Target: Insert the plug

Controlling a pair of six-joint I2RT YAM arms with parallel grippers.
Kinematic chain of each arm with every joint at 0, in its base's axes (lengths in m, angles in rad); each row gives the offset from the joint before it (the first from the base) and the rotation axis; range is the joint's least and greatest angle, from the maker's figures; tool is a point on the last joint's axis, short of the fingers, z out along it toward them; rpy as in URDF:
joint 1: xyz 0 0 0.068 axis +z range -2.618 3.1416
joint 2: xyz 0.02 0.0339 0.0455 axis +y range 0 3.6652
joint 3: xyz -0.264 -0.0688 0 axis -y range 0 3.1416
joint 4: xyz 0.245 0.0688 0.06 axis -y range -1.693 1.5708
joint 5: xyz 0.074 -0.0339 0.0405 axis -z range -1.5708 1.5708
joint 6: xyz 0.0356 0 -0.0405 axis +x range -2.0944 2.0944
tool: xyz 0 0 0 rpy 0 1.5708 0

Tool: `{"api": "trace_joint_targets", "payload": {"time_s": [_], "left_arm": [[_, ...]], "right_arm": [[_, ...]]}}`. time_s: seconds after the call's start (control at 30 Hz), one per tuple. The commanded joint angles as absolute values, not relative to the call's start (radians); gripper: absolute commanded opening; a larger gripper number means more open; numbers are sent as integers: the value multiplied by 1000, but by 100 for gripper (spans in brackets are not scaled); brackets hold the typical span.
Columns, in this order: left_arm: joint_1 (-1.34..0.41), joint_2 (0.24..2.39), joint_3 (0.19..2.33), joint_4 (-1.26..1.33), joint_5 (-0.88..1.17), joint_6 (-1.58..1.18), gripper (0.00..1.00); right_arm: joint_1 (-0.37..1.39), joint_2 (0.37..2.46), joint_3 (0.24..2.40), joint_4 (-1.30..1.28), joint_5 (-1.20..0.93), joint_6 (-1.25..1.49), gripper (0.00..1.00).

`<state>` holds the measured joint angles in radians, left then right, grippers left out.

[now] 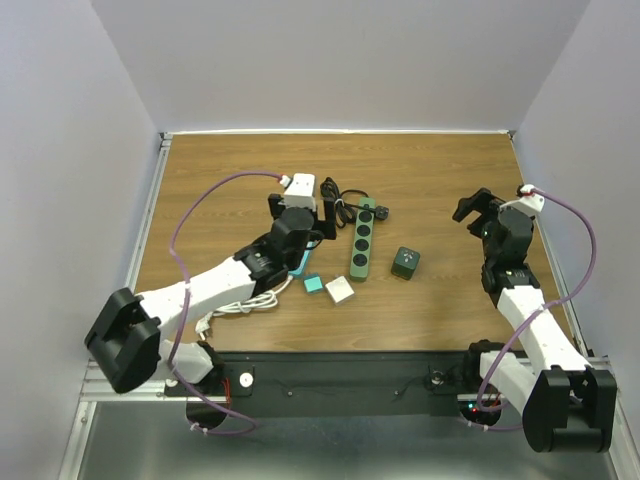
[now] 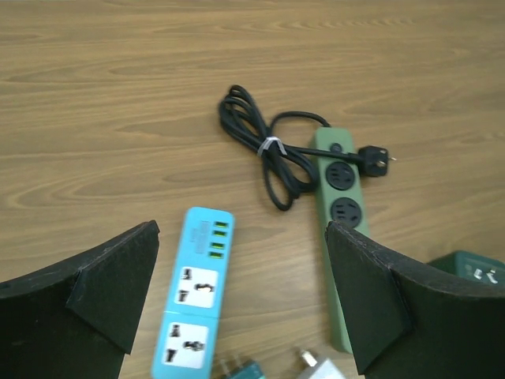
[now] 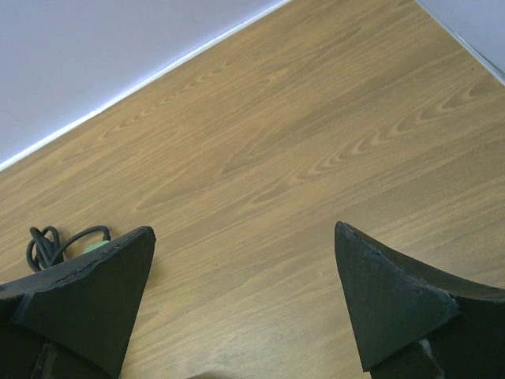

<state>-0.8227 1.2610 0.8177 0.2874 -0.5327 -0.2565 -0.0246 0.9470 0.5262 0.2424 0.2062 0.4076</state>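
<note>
A blue power strip (image 2: 196, 296) with two sockets lies below my left gripper (image 2: 241, 229), which is open and empty above it. In the top view the left gripper (image 1: 301, 218) hovers over the strip's far end. A teal plug adapter (image 1: 313, 284) and a white plug adapter (image 1: 340, 290) lie just in front, prongs showing in the left wrist view (image 2: 319, 367). A green power strip (image 1: 362, 240) lies to the right with its bundled black cord (image 2: 264, 146) and black plug (image 2: 377, 160). My right gripper (image 1: 474, 208) is open and empty over bare table (image 3: 245, 229).
A dark green cube adapter (image 1: 405, 263) sits right of the green strip. A white cable (image 1: 240, 305) lies near the front left, by the left arm. Grey walls stand close on three sides of the wooden table (image 1: 440, 170).
</note>
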Motion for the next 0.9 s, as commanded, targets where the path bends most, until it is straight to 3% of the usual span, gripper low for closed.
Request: {"api": "trace_joint_targets", "payload": {"time_s": [0.0,0.4,0.87], "left_arm": [[-851,1321,922,348,-505,-304,99],[-1009,1397,799,374,-177,-146,99],[-1020,1422,663,350,-92,-117,99]], "right_arm": [[-23,937,545,233,215,405,100],[-23,962,551,222,189,405,100],[-21,976,560,216,153,402,100]]}}
